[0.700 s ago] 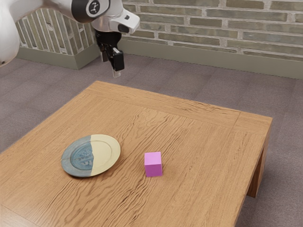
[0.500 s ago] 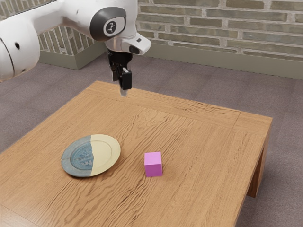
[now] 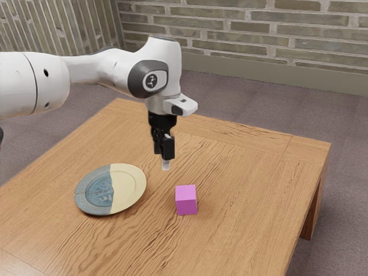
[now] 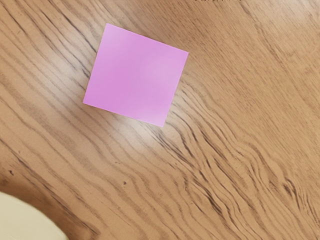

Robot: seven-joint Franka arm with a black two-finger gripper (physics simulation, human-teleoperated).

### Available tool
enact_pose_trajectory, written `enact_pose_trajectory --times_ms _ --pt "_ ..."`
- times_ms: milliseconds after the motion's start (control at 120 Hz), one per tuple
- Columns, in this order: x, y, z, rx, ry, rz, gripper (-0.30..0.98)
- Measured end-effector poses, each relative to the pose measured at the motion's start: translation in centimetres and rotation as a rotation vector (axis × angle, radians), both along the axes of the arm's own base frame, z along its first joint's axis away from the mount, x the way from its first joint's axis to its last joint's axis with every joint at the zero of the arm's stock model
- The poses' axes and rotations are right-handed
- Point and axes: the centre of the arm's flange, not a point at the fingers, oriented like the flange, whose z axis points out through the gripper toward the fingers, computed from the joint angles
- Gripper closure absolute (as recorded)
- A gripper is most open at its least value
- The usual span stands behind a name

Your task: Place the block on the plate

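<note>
Wrist view cuts off most of the plate (image 4: 22, 222).

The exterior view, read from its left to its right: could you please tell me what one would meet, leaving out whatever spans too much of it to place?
Plate → gripper → block → table leg.

A wooden table (image 3: 259, 178) stands on a purplish-grey floor (image 3: 241, 100) near a brick wall (image 3: 259, 29).
</note>
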Motion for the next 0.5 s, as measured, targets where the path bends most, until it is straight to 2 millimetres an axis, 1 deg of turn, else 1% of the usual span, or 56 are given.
enact_pose_trajectory --times_ms 67,142,300,392,500 --pt "-0.2 -0.9 -0.7 -0.017 -0.015 0.021 0.00" --pt "-0.2 -1.4 -1.4 -0.026 -0.042 0.066 0.00" --pt "-0.1 -1.4 -3.1 -0.017 -0.070 0.215 0.00" --pt "-0.3 -1.0 -5.4 -0.022 -0.065 0.324 0.00" --pt "0.5 -0.8 -7.3 -0.066 -0.073 0.462 0.00"
